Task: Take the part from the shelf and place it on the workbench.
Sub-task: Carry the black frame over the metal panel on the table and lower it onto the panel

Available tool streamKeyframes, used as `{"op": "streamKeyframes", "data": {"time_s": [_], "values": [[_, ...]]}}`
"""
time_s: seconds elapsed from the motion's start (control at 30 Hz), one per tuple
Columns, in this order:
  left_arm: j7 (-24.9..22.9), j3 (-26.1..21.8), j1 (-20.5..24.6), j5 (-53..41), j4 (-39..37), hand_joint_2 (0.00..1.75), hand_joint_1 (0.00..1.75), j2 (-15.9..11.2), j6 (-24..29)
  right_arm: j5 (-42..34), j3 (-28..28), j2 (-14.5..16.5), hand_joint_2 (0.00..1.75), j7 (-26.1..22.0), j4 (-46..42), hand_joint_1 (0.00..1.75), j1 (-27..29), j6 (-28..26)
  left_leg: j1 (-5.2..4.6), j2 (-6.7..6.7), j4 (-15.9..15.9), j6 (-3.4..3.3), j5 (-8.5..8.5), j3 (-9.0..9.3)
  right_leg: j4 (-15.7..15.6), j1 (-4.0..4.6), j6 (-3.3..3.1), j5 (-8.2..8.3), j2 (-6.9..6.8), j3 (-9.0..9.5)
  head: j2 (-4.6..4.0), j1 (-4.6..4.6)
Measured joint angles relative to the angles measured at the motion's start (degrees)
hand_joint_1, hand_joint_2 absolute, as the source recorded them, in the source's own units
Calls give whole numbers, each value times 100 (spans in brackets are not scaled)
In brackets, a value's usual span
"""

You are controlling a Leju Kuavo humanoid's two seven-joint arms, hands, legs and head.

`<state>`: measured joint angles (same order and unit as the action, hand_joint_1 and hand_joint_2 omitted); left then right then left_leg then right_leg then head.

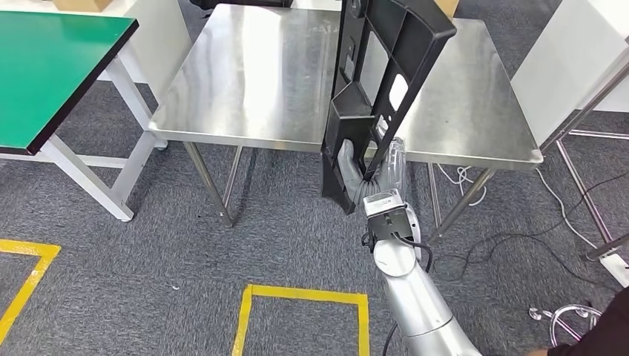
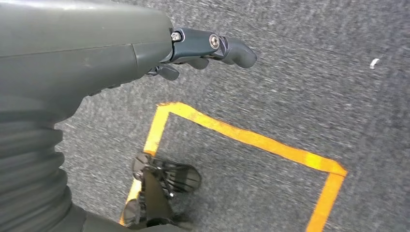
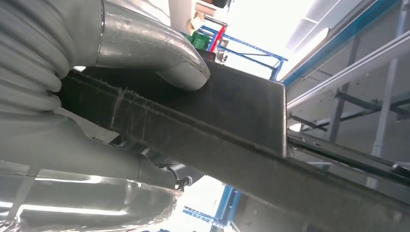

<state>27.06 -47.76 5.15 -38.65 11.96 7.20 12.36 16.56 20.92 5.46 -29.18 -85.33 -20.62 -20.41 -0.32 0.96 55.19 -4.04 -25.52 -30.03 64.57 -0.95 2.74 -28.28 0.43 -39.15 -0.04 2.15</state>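
Right robot hand [image 1: 354, 172] grips one black part [image 1: 380, 70] above one workbench [image 1: 245, 81].

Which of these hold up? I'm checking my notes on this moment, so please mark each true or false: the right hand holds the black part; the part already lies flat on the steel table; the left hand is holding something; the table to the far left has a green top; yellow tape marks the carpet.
1. The right hand holds the black part: true.
2. The part lies flat on the steel table: false. It stands nearly upright in the hand, lifted in front of the table's near edge.
3. The left hand is holding something: false. It hangs over the carpet with nothing in it.
4. The far-left table has a green top: true.
5. Yellow tape marks the carpet: true.
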Motion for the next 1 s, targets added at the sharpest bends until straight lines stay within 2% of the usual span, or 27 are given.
{"op": "streamKeyframes", "data": {"time_s": [0.03, 0.07, 0.1, 0.17, 0.2, 0.23, 0.3, 0.37, 0.4, 0.43, 0.47, 0.5, 0.57, 0.6, 0.63, 0.7, 0.73, 0.77, 0.83, 0.87, 0.9, 0.93, 0.97, 1.0], "values": [[-2, 0, 2, -2, -1, 175, 0, 6, -1, 3, 0, -5, 175, 0, 3, 175, -1, 0, -17, 2, 18, 25, -72, 67, -419, 9, 44, 278, -22, 115, 0, -1], [-3, 0, 5, -4, -1, 175, 0, 10, -1, 6, 2, -9, 175, 2, 6, 175, -3, 2, -33, 3, 26, 52, -140, 107, -729, 20, 29, 481, -39, 222, 0, -4], [-5, 0, 8, -4, -2, 175, 0, 11, -1, 7, 2, -12, 175, 3, 9, 175, -4, 3, -49, 2, 29, 80, -195, 124, -892, 30, -26, 607, -47, 283, 0, -1], [-14, 0, 14, -5, -1, 175, 0, 8, 1, 8, 1, -15, 175, 5, 13, 175, -13, 7, -60, 0, 78, 126, -240, 144, -939, 15, -193, 634, -28, 356, 0, 6], [-18, 0, 15, -8, 1, 175, 0, 4, 3, 10, -4, -15, 175, 4, 12, 175, -18, 7, -54, -8, 182, 148, -226, 106, -944, -7, -242, 635, -15, 396, 0, 9], [-21, 0, 15, -10, 2, 175, 0, 1, 4, 14, -8, -15, 175, 4, 10, 175, -24, 7, -42, -19, 403, 179, -196, 3, -948, -29, -292, 611, -9, 447, 0, 15], [-22, 1, 15, -16, 4, 175, 0, 0, 4, 22, -12, -13, 175, 4, 10, 175, -25, 7, 7, -49, 1089, 263, -236, -429, -952, -44, -366, 526, -4, 564, 0, 23], [-22, 2, 9, -19, 4, 175, 0, 2, -1, 24, -12, -13, 175, 4, 15, 175, -15, 9, 68, -68, 1709, 345, -543, -920, -952, -36, -390, 419, 6, 673, 0, 28], [-22, 2, 6, -19, 3, 175, 0, 1, -6, 23, -13, -14, 175, 4, 18, 175, -7, 9, 87, -73, 1826, 369, -704, -1091, -952, -32, -383, 361, 16, 740, 0, 27], [-22, 1, 4, -19, 3, 175, 0, 1, -11, 23, -14, -15, 175, 4, 20, 175, -1, 9, 98, -75, 1770, 375, -759, -1175, -952, -28, -375, 299, 26, 818, 0, 27], [-22, 1, 3, -19, 3, 175, 0, 0, -16, 23, -14, -15, 175, 4, 20, 175, 4, 9, 99, -75, 1552, 360, -667, -1172, -952, -22, -366, 235, 34, 906, 0, 28], [-22, 0, 2, -19, 3, 175, 0, -2, -20, 23, -15, -15, 175, 5, 20, 175, 5, 9, 90, -75, 1196, 318, -417, -1094, -958, -14, -358, 169, 39, 996, 0, 28], [-23, -2, -4, -20, 3, 175, 0, -20, -20, 24, -15, -15, 175, 10, 21, 175, 5, 10, 37, -52, 458, 182, 264, -895, -975, 4, -324, 48, 53, 1142, 1, 24], [-23, -2, -4, -20, 2, 175, 0, -28, -20, 25, -14, -15, 175, 19, 21, 175, 6, 10, 6, -45, 232, 123, 480, -826, -1004, 11, -295, 2, 62, 1183, 1, 22], [-22, -3, -3, -20, 3, 175, 0, -35, -20, 26, -14, -15, 175, 27, 21, 175, 8, 10, -24, -40, 111, 74, 576, -793, -1008, 23, -254, -12, 70, 1219, 1, 23], [-15, -2, -1, -20, 3, 175, 0, -34, -28, 28, -17, -16, 175, 40, 15, 175, 15, 10, -40, -49, 16, 2, 522, -666, -985, 54, -173, -3, 69, 1252, 1, 25], [-7, -2, -4, -21, 3, 175, 0, -33, -36, 29, -20, -21, 175, 39, 10, 175, 20, 9, -39, -48, -35, -36, 513, -577, -865, 71, -156, -2, 58, 1232, 1, 24], [-1, -2, -7, -24, 2, 175, 0, -31, -45, 31, -22, -27, 175, 38, 6, 175, 23, 9, -32, -47, -64, -72, 498, -484, -649, 76, -153, -21, 48, 1129, 1, 20], [6, -2, -2, -38, 2, 175, 0, -29, -60, 36, -25, -52, 175, 35, 2, 175, 53, 8, -32, -38, -87, -107, 446, -372, 72, 62, -163, -167, 31, 685, 1, 15], [5, -2, 1, -50, 2, 175, 0, -28, -64, 38, -26, -70, 175, 35, 2, 175, 81, 7, -34, -28, -86, -114, 401, -339, 426, 52, -165, -304, 31, 408, 1, 11], [4, -2, 0, -63, 2, 175, 0, -26, -68, 40, -30, -90, 175, 35, 2, 175, 118, 5, -36, -16, -85, -106, 350, -300, 641, 43, -162, -449, 28, 181, 0, 9], [2, -2, -4, -75, 1, 175, 0, -22, -70, 44, -33, -110, 175, 34, 2, 175, 152, 3, -37, -4, -82, -95, 295, -252, 671, 36, -145, -538, 25, 42, 0, 7], [0, -2, -8, -84, 1, 175, 0, -16, -71, 51, -36, -126, 175, 34, 2, 175, 177, 3, -37, 6, -77, -78, 237, -191, 498, 30, -107, -502, 20, 8, 0, 6], [-2, -2, -11, -89, 0, 175, 0, -9, -72, 59, -38, -140, 175, 33, 1, 175, 193, 2, -36, 13, -68, -57, 174, -121, 150, 19, -39, -323, 10, 65, 0, 6]]}}
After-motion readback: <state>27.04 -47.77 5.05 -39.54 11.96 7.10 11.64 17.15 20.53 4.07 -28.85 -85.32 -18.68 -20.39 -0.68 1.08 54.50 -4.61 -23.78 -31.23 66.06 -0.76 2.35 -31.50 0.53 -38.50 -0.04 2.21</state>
